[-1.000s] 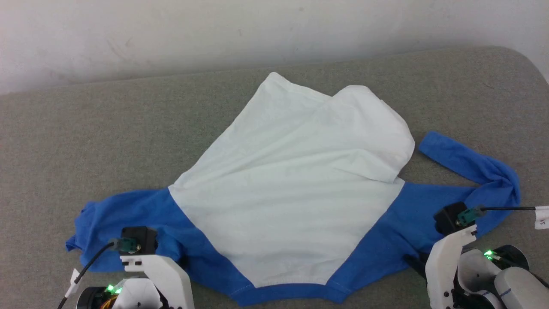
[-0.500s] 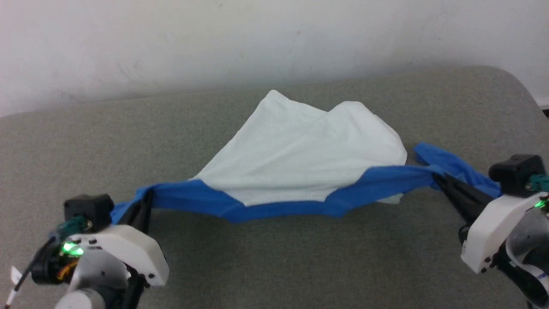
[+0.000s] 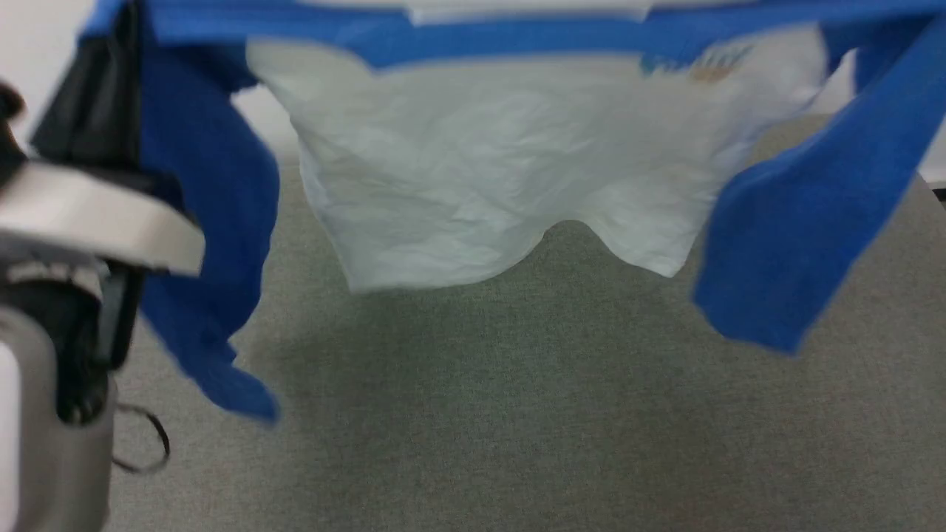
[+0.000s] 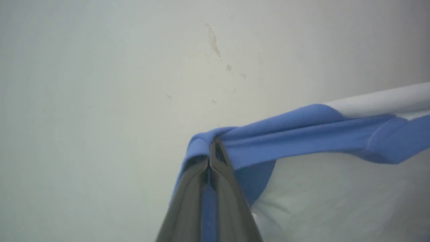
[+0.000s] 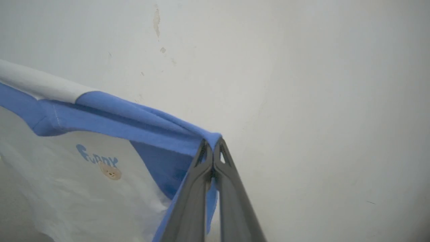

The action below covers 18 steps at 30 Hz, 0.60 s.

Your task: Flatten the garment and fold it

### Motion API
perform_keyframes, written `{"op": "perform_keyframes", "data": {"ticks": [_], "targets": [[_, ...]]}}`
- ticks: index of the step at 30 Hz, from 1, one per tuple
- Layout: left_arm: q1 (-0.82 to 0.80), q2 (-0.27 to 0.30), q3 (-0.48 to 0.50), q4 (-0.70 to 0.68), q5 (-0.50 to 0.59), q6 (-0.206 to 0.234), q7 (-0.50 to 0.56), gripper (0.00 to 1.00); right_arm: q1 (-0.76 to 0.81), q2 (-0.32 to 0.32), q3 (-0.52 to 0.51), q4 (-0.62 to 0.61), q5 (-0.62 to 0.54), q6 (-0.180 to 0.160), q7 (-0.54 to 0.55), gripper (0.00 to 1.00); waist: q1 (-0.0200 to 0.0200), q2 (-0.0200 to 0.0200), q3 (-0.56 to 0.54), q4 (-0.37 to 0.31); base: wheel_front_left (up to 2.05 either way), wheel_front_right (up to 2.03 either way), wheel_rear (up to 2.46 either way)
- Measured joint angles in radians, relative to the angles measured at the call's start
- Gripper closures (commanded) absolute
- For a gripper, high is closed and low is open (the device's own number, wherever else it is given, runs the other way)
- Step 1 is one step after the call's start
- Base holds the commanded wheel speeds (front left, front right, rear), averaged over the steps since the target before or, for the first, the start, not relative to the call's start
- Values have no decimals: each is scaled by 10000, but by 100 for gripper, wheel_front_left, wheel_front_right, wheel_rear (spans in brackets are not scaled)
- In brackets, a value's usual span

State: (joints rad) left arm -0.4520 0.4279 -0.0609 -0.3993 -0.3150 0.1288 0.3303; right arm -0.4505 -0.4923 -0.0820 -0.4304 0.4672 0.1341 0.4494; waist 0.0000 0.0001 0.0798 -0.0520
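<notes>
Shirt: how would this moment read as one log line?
shirt: held up, spread, above table | left gripper: shut on shoulder | right gripper: shut on shoulder

Tabletop [image 3: 517, 414]: covered in grey-green woven fabric, flat and uniform in the head view. A soft, diffuse shadow [image 3: 369, 347] lies on its left-centre part.

Wall [image 4: 100, 101]: off-white, matte, plain. Both wrist views record an elongated chipped patch [image 4: 213, 40] in the paint, with several small specks [image 4: 228, 68] just below it.

Lighting: even, without hard-edged shadows.
</notes>
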Motion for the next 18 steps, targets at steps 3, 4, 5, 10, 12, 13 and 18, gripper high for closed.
{"op": "perform_keyframes", "data": {"ticks": [3, 4, 5, 10, 12, 13, 18], "targets": [[-1335, 82, -190, 522, -8, -284, 151, 100, -1140, -362, -105, 453, 320, 2, 100, 100, 1, 0, 215, 18, 0, 0, 0], [-1771, 84, -284, 803, -8, -387, 219, 100, -1506, -454, -92, 738, 428, 2, 159, 100, 1, 0, 301, 24, 0, 0, 0], [-2197, 73, -376, 1145, -13, -477, 245, 100, -1880, -570, -27, 1076, 523, 4, 167, 100, 1, 0, 399, 29, 0, 0, 0], [-4217, 4, -767, 3198, -13, -838, 278, 100, -3705, -963, 840, 2798, 976, 73, -84, 100, 2, 0, 1022, 16, 0, 0, 0], [-4991, -79, -897, 4140, 8, -953, 92, 100, -4467, -1124, 1400, 3576, 1058, 75, -405, 100, 3, 0, 1316, 0, 0, 0, 0], [-5393, -142, -951, 4608, 48, -1026, -61, 100, -4851, -1246, 1714, 3960, 1060, 75, -598, 100, 3, -1, 1469, -9, 0, 0, 0], [-7083, -313, -1164, 6717, 401, -1183, -1170, 100, -6655, -1350, 3099, 5705, 1126, 73, -1935, 100, 5, -1, 2177, -85, 0, 0, 0]]}}
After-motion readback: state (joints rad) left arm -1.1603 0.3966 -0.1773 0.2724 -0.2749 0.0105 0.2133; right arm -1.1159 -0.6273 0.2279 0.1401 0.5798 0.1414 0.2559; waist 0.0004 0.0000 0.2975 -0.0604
